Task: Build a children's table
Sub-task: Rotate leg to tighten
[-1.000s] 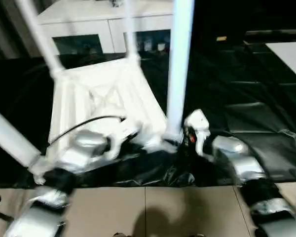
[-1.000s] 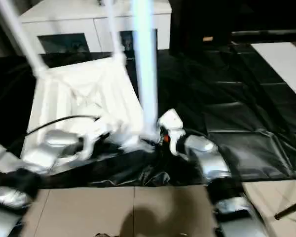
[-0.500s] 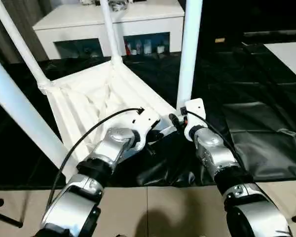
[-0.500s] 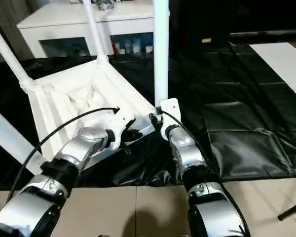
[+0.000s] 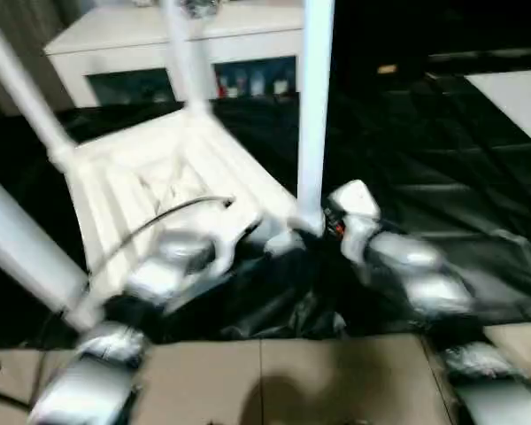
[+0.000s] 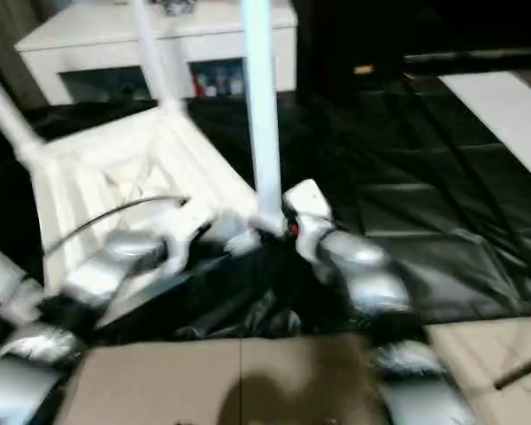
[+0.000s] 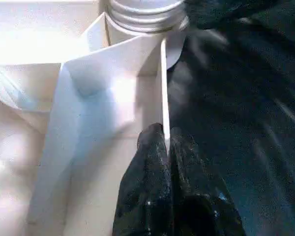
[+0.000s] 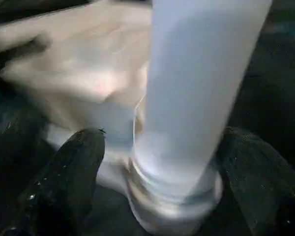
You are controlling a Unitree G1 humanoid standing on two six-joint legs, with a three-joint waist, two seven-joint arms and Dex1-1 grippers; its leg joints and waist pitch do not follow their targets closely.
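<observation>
The children's table lies upside down, its ribbed white tabletop (image 5: 159,177) on black sheeting. Several white legs rise from its corner sockets, among them the near right leg (image 5: 314,115) and a far leg (image 5: 181,53). My left gripper (image 7: 166,140) is shut on the tabletop's thin upright rim (image 7: 163,88), just short of the near right socket (image 7: 145,12). My right gripper (image 8: 162,142) is open. One black finger (image 8: 69,177) stands on each side of the near right leg's base (image 8: 187,123), and a gap shows between this finger and the leg.
A white cabinet (image 5: 248,35) with dark glass doors stands behind the table. Crinkled black sheeting (image 5: 442,177) spreads to the right, with a white panel (image 5: 513,97) at the far right. Beige floor tiles (image 5: 274,381) run along the near edge.
The head views have shaken and shifted. Both arms stay at the table's near right corner, the left still on the rim and the right still at the leg's base.
</observation>
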